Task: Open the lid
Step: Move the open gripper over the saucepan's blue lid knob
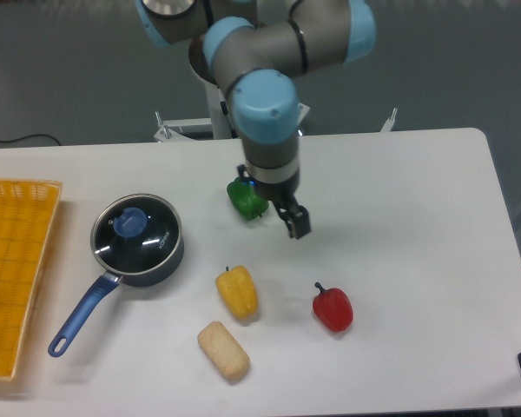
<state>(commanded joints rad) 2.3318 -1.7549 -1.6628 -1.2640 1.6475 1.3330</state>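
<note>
A: Lid [135, 229] position?
B: It is sitting closed on the saucepan [148, 261], toward the worktop's [417, 208] left edge.
A: Gripper [297, 223]?
B: It is hanging beside the green pepper [245, 200], well apart from the lid; its fingers are open.
</note>
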